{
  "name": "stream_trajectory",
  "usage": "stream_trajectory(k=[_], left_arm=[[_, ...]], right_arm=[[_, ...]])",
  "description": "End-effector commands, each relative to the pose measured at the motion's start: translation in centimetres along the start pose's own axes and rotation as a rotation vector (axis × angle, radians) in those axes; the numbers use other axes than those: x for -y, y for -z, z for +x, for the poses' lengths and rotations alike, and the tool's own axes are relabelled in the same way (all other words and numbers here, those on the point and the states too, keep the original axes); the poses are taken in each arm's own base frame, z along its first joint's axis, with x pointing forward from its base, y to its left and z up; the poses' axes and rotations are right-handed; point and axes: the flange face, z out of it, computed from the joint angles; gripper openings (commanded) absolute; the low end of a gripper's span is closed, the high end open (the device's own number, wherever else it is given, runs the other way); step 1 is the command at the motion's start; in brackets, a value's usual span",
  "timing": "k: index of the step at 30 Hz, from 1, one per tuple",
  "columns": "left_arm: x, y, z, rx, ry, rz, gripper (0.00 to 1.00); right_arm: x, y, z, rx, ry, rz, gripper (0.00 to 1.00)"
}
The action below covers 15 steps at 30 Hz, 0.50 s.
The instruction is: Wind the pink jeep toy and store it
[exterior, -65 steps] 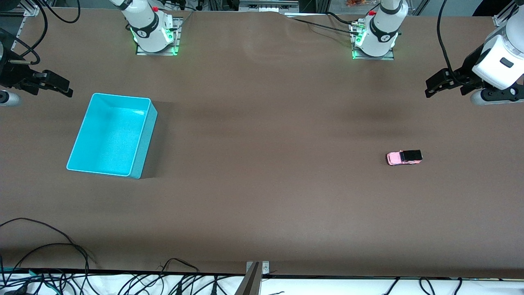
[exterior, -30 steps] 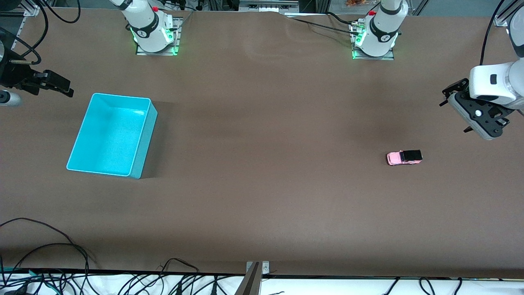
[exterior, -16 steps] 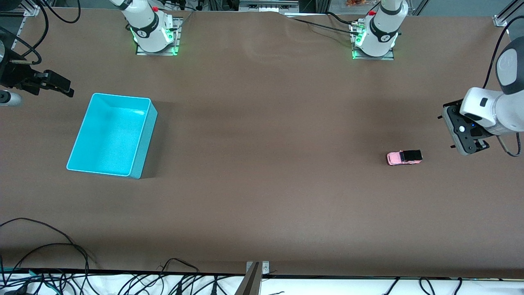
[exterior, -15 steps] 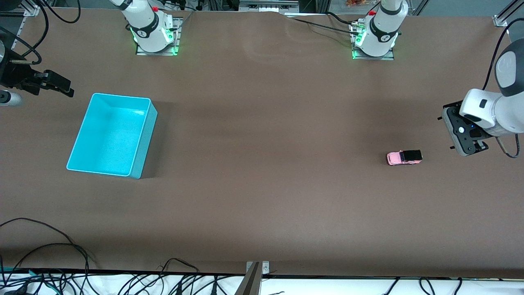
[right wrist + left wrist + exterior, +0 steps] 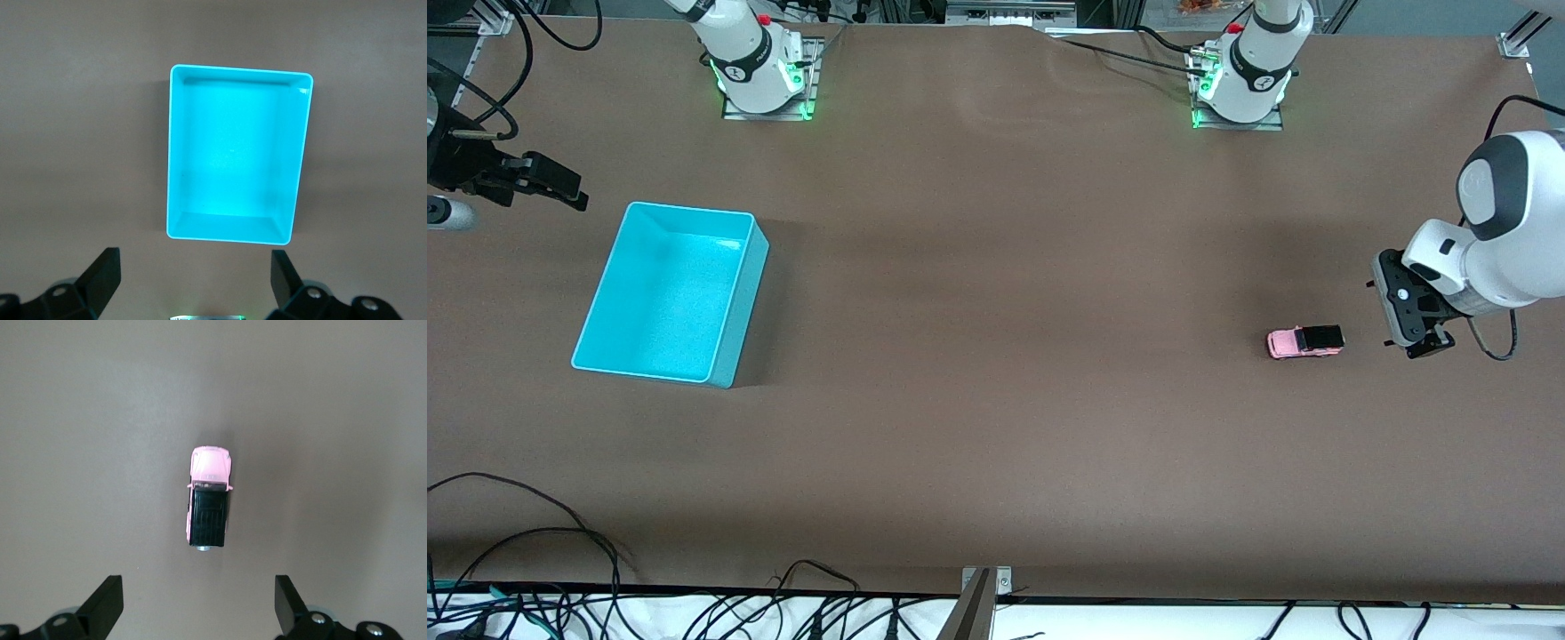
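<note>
Left wrist view, pink jeep toy (image 5: pixel 209 499) ahead of open left hand (image 5: pixel 198 613)

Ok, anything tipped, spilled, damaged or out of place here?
Nothing stands out. The pink jeep toy sits upright on its wheels on the table, and the turquoise bin stands upright, nothing in it.

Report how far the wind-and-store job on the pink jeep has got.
Done: nothing yet. The pink jeep toy sits untouched on the table toward the left arm's end, and the turquoise bin holds nothing.
In hand: the left end effector hangs open beside the jeep, lined up on it in the left wrist view.
Left: grasp, wind, store in the bin. The right end effector waits open near the bin.
</note>
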Motion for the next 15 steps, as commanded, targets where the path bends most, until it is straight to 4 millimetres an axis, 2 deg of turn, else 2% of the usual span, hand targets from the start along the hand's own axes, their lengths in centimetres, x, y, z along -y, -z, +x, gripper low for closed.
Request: stream_trajectory(k=[1,15], left_arm=[[-1.10,-1.92,-1.07,0.001,-0.036,0.024,1.00],[-0.90,-2.70,-1.02,-0.002,-0.037,0.025,1.00]], right_arm=[[0.09,0.53,-0.17,0.002,0.006,-0.013,1.00],[0.17,0.53,-0.17,0.002,0.006,-0.013,1.00]])
